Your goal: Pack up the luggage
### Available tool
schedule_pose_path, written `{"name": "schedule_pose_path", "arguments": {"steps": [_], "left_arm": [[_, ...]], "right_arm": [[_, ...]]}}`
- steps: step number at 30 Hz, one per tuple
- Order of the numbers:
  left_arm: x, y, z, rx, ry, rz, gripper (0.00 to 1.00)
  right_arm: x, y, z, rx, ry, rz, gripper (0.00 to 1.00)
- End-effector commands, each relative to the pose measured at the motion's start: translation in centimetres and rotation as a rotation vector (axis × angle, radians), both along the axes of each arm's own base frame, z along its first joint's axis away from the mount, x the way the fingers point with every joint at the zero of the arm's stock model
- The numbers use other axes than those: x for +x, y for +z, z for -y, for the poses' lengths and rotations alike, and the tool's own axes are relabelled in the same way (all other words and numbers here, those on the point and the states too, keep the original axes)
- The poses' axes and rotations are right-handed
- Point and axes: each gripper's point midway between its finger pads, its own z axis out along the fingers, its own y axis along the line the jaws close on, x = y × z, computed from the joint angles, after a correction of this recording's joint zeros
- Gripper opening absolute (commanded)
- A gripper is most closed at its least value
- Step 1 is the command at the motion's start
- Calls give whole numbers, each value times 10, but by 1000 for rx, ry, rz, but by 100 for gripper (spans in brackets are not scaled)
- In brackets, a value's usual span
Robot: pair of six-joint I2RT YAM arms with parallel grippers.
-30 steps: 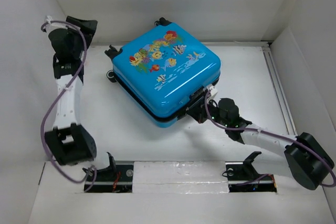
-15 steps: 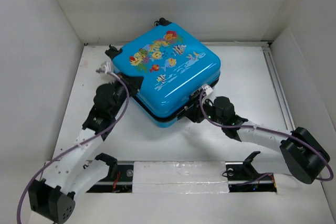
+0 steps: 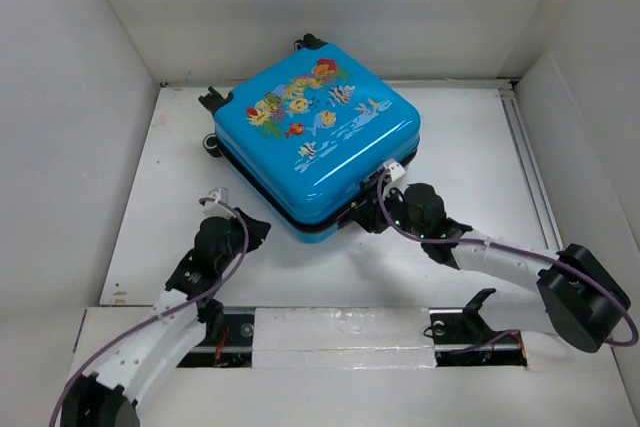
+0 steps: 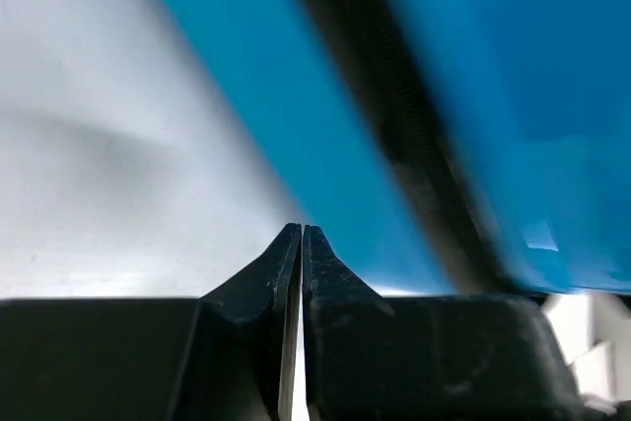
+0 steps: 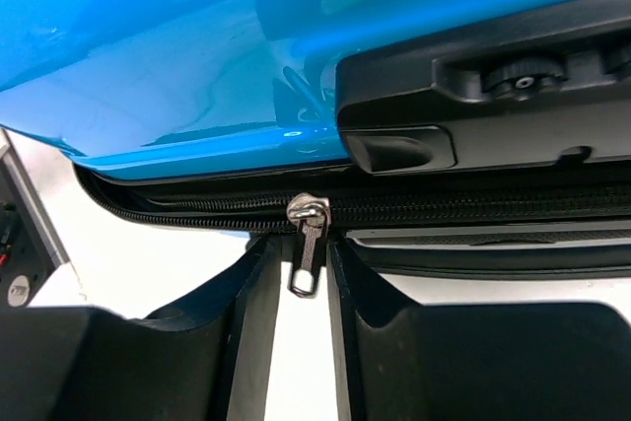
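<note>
The luggage (image 3: 315, 142) is a bright-blue hard-shell case with a fish print, lying flat and closed at the back middle of the white table. My left gripper (image 3: 262, 225) is shut and empty just off the case's front-left side; in the left wrist view its tips (image 4: 301, 230) meet in front of the blue shell (image 4: 296, 96) and its dark zip band (image 4: 394, 115). My right gripper (image 3: 372, 209) is at the case's front corner. In the right wrist view it (image 5: 300, 249) stands open, with the metal zipper pull (image 5: 306, 248) hanging between its fingers.
White walls (image 3: 90, 97) close in the table on the left, back and right. A metal rail (image 3: 528, 167) runs along the table's right side. The arm mounts (image 3: 470, 327) sit at the near edge. A black lock housing (image 5: 493, 115) is above the zip.
My left arm swung from the far-left wall down to the case's front-left side, and its gripper shut. My right gripper opened a little around the zipper pull.
</note>
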Motion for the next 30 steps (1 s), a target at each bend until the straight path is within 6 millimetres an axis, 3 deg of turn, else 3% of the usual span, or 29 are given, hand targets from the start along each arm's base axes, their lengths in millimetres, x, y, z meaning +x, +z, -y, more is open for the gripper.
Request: {"name": "schedule_pose_path", "arguments": {"steps": [1, 2, 5, 7, 8, 10, 11, 12, 14, 17, 18, 19, 21, 24, 25, 26, 27, 28, 30], "left_arm": [[13, 9, 16, -14, -68, 52, 0], [18, 14, 18, -19, -68, 66, 0], [18, 4, 26, -1, -121, 42, 1], [21, 7, 33, -11, -153, 72, 2], [16, -4, 40, -7, -186, 47, 2], [17, 2, 54, -11, -205, 77, 2], [9, -4, 73, 15, -232, 61, 2], [13, 12, 87, 20, -236, 92, 2], [13, 19, 102, 38, -204, 99, 2], [15, 31, 125, -15, -199, 125, 1], [16, 24, 131, -14, -212, 103, 1], [22, 32, 138, -25, -212, 115, 1], [25, 26, 148, -18, -219, 91, 1], [29, 40, 167, -65, -238, 125, 1], [30, 33, 174, -56, -258, 107, 1], [35, 45, 183, -77, -267, 125, 1], [35, 47, 190, -83, -277, 130, 1], [37, 44, 195, -82, -288, 123, 1], [40, 56, 208, -99, -302, 153, 1]], "right_arm": [[13, 36, -5, 35, -25, 98, 30], [15, 41, -6, 42, -26, 106, 26], [18, 38, -3, 22, -49, 93, 14], [18, 38, -3, 22, -49, 93, 1], [18, 38, -3, 22, -49, 93, 0], [15, 38, -5, 11, -37, 93, 0], [13, 36, -5, 5, -26, 82, 0], [5, 36, -10, 4, -3, 80, 0], [-6, 29, -12, -30, 28, 64, 0], [-28, 33, -18, -77, 84, 75, 0], [-34, 38, -21, -77, 103, 75, 0], [-47, 43, -29, -79, 147, 84, 0], [-63, 42, -33, -103, 193, 75, 0], [-95, 42, -48, -98, 299, 58, 0], [-101, 45, -54, -89, 315, 50, 0], [-111, 49, -59, -77, 342, 49, 0], [-113, 44, -61, -87, 339, 37, 0], [-113, 52, -69, -46, 342, 50, 0], [-104, 47, -72, -51, 293, 43, 0]]}}
